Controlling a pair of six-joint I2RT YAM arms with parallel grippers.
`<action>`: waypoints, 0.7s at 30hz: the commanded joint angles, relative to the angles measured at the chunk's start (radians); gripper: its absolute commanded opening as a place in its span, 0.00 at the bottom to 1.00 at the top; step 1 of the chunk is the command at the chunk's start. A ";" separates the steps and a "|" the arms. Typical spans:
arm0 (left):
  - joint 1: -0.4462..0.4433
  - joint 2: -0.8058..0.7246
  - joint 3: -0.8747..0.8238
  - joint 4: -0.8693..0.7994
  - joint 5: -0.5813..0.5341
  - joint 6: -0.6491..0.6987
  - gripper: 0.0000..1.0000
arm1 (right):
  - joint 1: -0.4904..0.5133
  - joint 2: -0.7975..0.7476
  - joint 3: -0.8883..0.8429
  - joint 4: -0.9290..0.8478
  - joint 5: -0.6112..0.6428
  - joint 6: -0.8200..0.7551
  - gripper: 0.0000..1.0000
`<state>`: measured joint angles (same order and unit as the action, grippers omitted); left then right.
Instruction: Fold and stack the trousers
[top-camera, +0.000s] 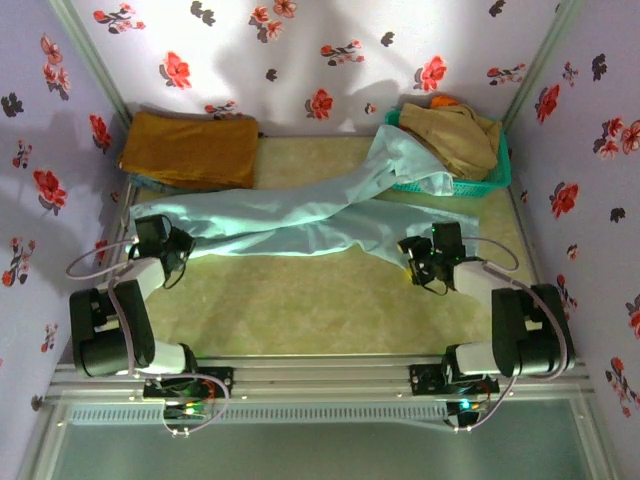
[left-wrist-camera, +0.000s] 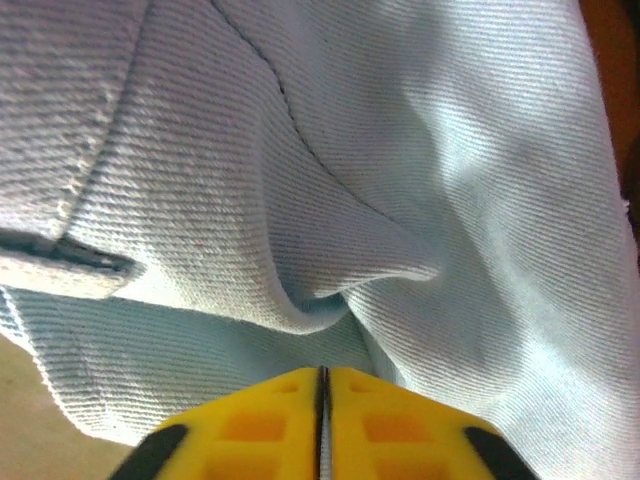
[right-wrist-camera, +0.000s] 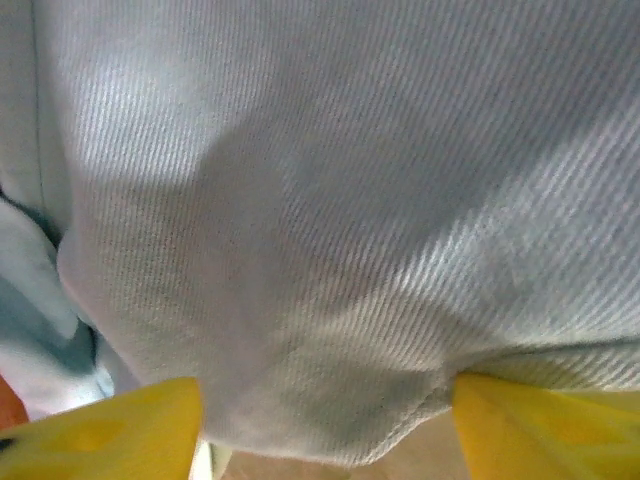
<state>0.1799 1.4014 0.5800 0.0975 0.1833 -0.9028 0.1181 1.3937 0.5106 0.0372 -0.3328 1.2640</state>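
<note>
**Floral-walled booth, beige table (top-camera: 300, 310) — both claws at the trousers' near edge**

The trousers (top-camera: 300, 225) lie flat across mid-table, long axis left-right. One leg runs far-right and drapes over the rim of the teal basket (top-camera: 503, 175).

- Left gripper (top-camera: 168, 243) sits at the left end. Its fingers are pressed together, and a pucker of cloth runs into the tips (left-wrist-camera: 322, 400) — reads as a pinch on thin fabric.
- Right gripper (top-camera: 418, 258) sits at the right end of the near leg. Its jaws stand apart with the cloth edge between the fingers (right-wrist-camera: 110, 430), not clamped.
- From each claw the cloth lies on the far side, so each arm is nearest its own end.
- The basket holds beige-tan garments (top-camera: 460, 135), and a mustard-brown cloth (top-camera: 190, 148) lies far left.

My guess: the fold needs the right pinch first, and the draped leg may snag on the rim.
</note>
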 joint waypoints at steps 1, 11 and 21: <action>0.006 -0.018 -0.020 0.007 -0.006 0.005 0.00 | -0.024 0.091 -0.008 0.067 -0.039 0.016 0.33; 0.009 -0.232 0.038 -0.180 -0.006 0.024 0.00 | -0.040 -0.169 0.118 -0.207 0.060 -0.182 0.00; -0.012 -0.219 0.017 -0.212 0.036 -0.011 0.52 | -0.040 -0.234 0.221 -0.293 0.033 -0.258 0.00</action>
<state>0.1776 1.1454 0.6357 -0.0902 0.1940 -0.9073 0.0837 1.1175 0.7528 -0.2134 -0.2893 1.0351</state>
